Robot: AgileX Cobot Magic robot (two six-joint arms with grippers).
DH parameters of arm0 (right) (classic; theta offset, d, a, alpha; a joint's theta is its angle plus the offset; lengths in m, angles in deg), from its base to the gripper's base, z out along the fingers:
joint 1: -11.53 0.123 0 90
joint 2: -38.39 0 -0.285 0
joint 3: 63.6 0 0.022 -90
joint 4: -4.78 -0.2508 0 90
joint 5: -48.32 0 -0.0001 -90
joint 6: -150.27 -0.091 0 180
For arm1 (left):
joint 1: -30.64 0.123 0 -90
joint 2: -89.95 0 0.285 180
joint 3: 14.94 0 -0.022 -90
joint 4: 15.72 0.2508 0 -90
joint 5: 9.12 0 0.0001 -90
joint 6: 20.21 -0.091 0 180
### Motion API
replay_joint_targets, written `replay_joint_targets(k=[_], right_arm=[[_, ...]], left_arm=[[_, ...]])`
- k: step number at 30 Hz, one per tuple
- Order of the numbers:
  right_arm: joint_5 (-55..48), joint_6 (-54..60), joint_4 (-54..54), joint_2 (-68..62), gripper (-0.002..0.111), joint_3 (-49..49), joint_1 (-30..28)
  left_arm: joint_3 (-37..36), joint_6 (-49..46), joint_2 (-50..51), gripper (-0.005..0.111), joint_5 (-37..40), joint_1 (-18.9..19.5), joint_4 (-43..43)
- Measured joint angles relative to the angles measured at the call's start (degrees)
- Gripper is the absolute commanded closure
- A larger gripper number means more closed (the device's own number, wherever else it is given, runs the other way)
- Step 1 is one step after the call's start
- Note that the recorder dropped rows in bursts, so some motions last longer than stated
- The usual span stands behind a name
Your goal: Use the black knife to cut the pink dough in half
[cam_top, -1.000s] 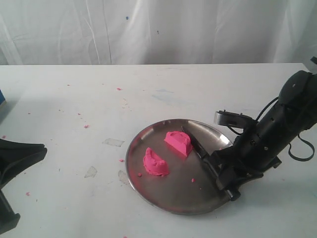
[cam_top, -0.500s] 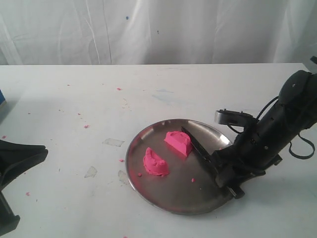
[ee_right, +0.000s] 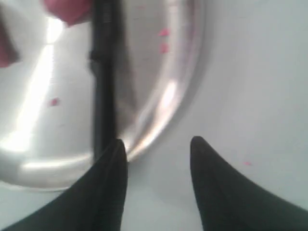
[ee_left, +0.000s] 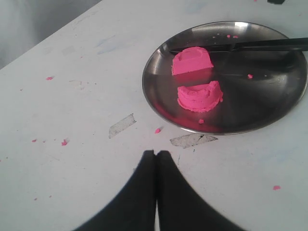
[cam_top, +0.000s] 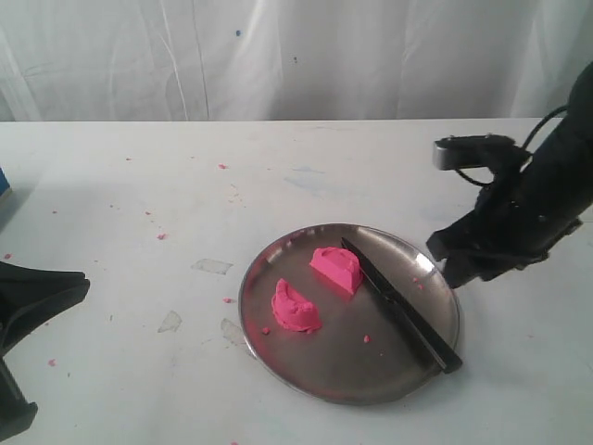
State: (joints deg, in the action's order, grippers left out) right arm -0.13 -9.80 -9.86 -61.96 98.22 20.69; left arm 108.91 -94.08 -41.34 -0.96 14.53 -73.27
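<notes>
Right hand lifted away, black knife on plate

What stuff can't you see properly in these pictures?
- Right pincer: in the exterior view the arm's own body hides its tips.
- The black knife: the right wrist view is blurred, so blade and handle run together.
- The pink dough: cut off by the edge in the right wrist view.
- Left pincer: the exterior view shows only a dark part at its edge.

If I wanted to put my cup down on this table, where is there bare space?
Behind the steel plate, toward the white curtain, the table lies bare. The plate is crowded: two pink dough halves and the black knife.
</notes>
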Motion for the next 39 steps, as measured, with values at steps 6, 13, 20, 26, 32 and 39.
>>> replay_joint_targets(k=[6,13,20,26,32,39], right_arm=[[9.9,-21.5,20.4,7.1,0.108,-10.2,-0.6],[15.3,-30.9,26.0,14.4,0.108,-19.2,-1.1],[26.4,-33.3,30.2,37.7,0.108,-21.4,-1.1],[23.5,-34.6,31.9,60.6,0.108,-22.9,-1.1],[17.2,-35.0,33.9,77.7,0.108,-24.3,-1.1],[-0.3,-35.2,33.1,88.7,0.108,-25.5,-1.1]], left_arm=[[0.0,0.1,0.0,0.107,0.0,0.0,0.0],[0.0,0.1,0.0,0.107,0.0,0.0,0.0],[0.0,0.1,0.0,0.107,0.0,0.0,0.0],[0.0,0.1,0.0,0.107,0.0,0.0,0.0],[0.0,0.1,0.0,0.107,0.0,0.0,0.0],[0.0,0.1,0.0,0.107,0.0,0.0,0.0]])
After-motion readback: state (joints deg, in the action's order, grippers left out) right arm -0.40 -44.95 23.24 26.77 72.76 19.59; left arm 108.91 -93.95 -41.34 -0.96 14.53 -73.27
